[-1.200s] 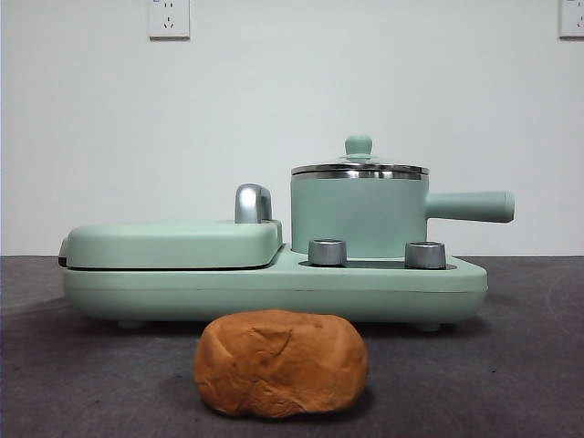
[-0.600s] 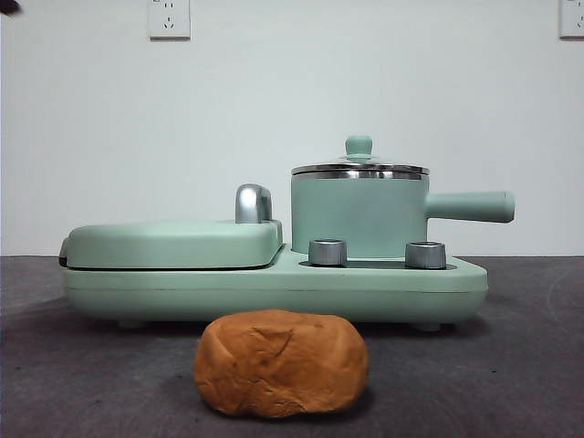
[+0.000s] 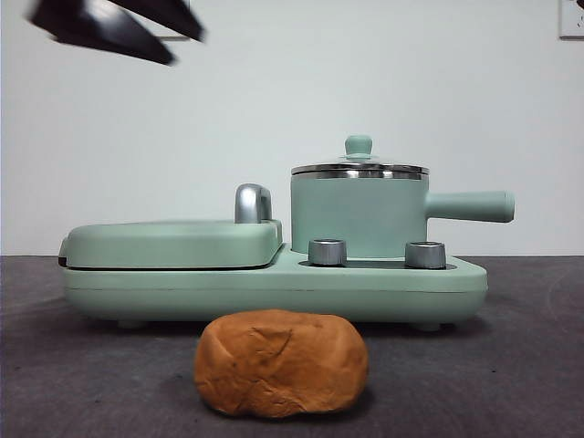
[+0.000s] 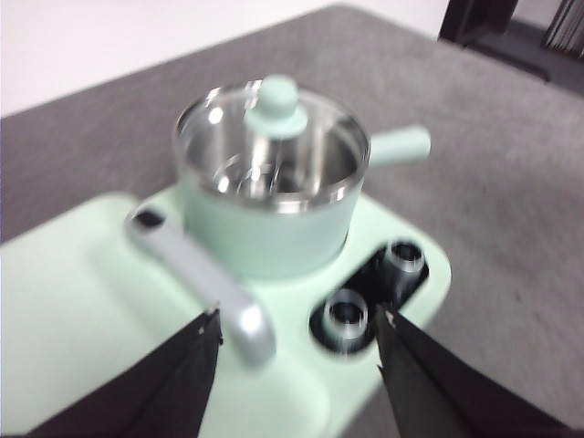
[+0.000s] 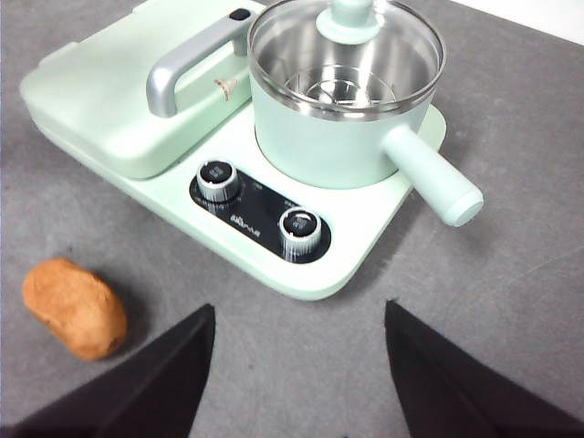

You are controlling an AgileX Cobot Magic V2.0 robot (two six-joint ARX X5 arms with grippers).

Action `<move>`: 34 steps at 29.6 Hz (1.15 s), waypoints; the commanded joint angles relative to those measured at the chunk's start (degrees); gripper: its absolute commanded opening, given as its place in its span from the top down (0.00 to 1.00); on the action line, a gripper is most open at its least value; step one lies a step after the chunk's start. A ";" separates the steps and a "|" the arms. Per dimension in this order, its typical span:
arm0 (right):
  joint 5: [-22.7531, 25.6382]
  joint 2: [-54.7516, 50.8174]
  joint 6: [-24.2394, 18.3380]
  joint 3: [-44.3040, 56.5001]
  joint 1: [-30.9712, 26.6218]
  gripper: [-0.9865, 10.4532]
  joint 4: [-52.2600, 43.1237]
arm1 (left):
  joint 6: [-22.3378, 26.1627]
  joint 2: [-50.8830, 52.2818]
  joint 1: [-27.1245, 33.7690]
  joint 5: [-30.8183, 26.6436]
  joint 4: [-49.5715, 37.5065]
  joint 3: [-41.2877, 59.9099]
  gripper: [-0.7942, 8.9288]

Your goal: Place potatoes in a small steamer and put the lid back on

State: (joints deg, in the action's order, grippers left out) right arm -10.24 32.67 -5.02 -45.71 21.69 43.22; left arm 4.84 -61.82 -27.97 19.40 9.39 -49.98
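The potato point(image 3: 281, 363), an orange-brown creased lump, lies on the grey table in front of the appliance; it also shows as the potato point(image 5: 75, 308) in the right wrist view. The small mint-green steamer point(image 3: 358, 219) stands on the appliance's right side, handle pointing right. Its glass lid point(image 3: 359, 146) with green knob sits on the rim. My left gripper point(image 3: 187, 47) hangs open high at the upper left. In its wrist view the left gripper point(image 4: 299, 315) is over the griddle handle, short of the steamer point(image 4: 274, 233) and lid point(image 4: 276, 105). My right gripper point(image 5: 299, 308) is open above the table, holding nothing, short of the steamer point(image 5: 338, 137).
The flat mint-green griddle cover point(image 3: 173, 242) with a chrome handle point(image 3: 253, 203) fills the appliance's left half. Two steel knobs point(image 3: 327, 252) sit on the base point(image 3: 274, 287) in front of the steamer. A white wall stands behind.
A dark gripper has come into the front view at the top left and moved rightward. The potato, steamer and lid have not moved.
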 commanded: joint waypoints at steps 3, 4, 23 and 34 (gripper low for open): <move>0.74 0.22 1.66 -1.01 0.24 0.66 -0.79 | -1.53 -9.90 -3.82 -3.08 -14.23 -1.33 0.63; 0.94 0.22 1.66 -1.01 0.24 0.66 -0.79 | -1.53 -11.69 -4.39 -3.98 -15.91 -1.64 0.63; 1.38 0.22 2.08 -1.01 0.24 0.66 -0.79 | -1.44 -42.66 -7.61 -4.90 -19.28 -30.32 0.63; 1.36 0.22 2.05 -1.01 0.24 0.66 -0.79 | -0.31 -49.66 -7.96 -5.73 -19.89 -36.02 0.63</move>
State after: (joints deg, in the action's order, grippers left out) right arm -8.97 32.67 -3.97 -45.71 21.69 43.03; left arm 3.66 -109.84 -35.38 14.15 -9.74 -84.44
